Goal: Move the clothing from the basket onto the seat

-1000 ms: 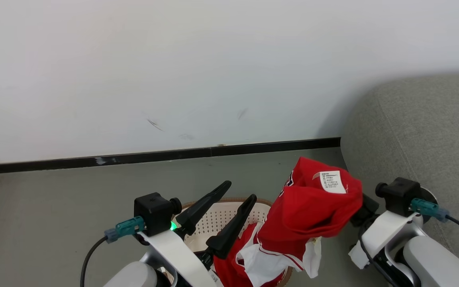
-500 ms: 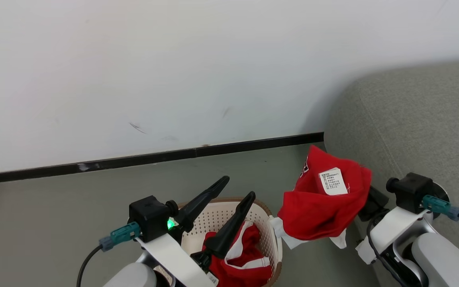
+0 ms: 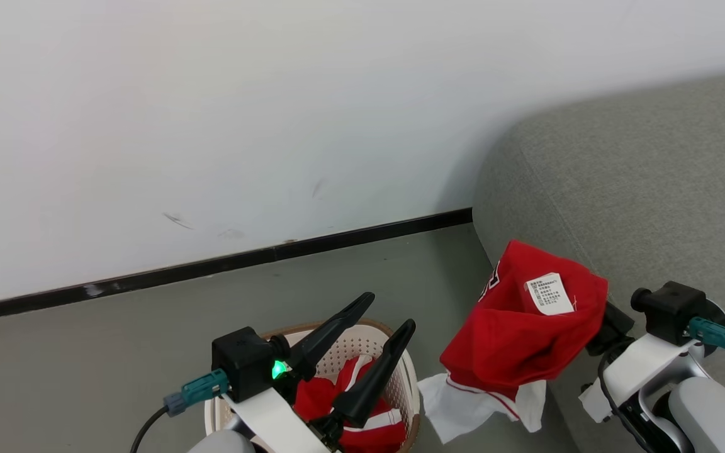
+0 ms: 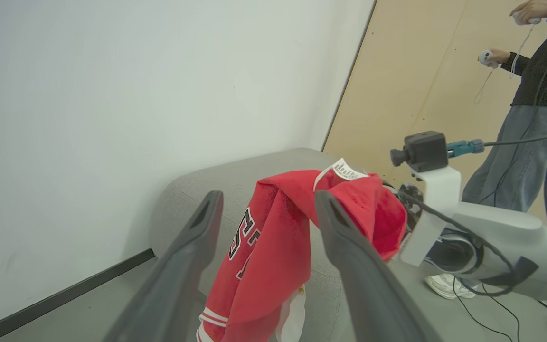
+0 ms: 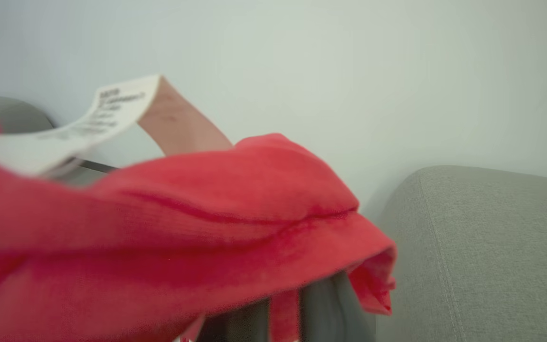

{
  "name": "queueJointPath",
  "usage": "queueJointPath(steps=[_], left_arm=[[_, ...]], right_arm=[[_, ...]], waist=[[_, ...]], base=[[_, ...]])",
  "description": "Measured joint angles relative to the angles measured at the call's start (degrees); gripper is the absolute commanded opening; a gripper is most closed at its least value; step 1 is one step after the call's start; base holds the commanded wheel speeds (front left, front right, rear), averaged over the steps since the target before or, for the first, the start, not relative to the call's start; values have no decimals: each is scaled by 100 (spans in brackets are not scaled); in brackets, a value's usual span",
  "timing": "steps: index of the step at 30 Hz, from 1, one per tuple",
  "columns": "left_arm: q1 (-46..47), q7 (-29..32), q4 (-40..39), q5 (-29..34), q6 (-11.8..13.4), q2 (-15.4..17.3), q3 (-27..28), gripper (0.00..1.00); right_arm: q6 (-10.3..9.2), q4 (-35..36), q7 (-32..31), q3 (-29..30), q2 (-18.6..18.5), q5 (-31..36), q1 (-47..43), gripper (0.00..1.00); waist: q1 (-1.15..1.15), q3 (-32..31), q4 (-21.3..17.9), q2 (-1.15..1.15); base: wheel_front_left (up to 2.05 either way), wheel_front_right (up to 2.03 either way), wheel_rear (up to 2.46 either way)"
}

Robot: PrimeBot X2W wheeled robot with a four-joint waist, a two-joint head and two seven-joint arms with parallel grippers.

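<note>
Head view: the left gripper [image 3: 389, 309] hovers above the oval cream perforated plastic basket [image 3: 356, 345] with its long dark fingers [image 3: 337, 322] spread. A crumpled red-and-white garment [image 3: 315, 399] lies in the basket. The right gripper [image 3: 606, 326] holds a second bright red fabric garment [image 3: 520, 343], white care label [image 3: 550, 294] up. This garment hangs clear of the basket, just beside the edge of the large grey woven sofa [image 3: 639, 189].

Left wrist view: the spread fingers frame that hanging garment, and a person in jeans [image 4: 525, 142] stands beyond it.

Right wrist view: the fingers are pressed together, pinching a red fold.

Your left end effector [image 3: 389, 309] sits low, fingers spread wide (nothing between them); your right end effector [image 5: 283, 316], forearm angled inward, is pinched shut on the red jersey [image 3: 520, 333].
</note>
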State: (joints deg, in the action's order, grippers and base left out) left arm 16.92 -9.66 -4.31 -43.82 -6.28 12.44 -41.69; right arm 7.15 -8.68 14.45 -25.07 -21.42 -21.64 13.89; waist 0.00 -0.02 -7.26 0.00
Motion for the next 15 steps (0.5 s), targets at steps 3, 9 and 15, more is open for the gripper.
queueJointPath(steps=[3,9,15], left_arm=[[0,-1,0,-1,-1,12,-16,100],[-3,-57,-2,-29,-26,23,-3,100],[-93,-58,-36,-60,-26,26,2,100]], right_arm=[[0,38,0,88,-5,4,-15,0],[0,49,0,230,-55,9,-133,0],[0,87,1,248,-103,12,-210,0]], waist=[[0,-12,-103,0],[0,-30,-318,0],[0,-18,-534,0]], base=[[0,0,0],[0,0,0],[0,0,0]])
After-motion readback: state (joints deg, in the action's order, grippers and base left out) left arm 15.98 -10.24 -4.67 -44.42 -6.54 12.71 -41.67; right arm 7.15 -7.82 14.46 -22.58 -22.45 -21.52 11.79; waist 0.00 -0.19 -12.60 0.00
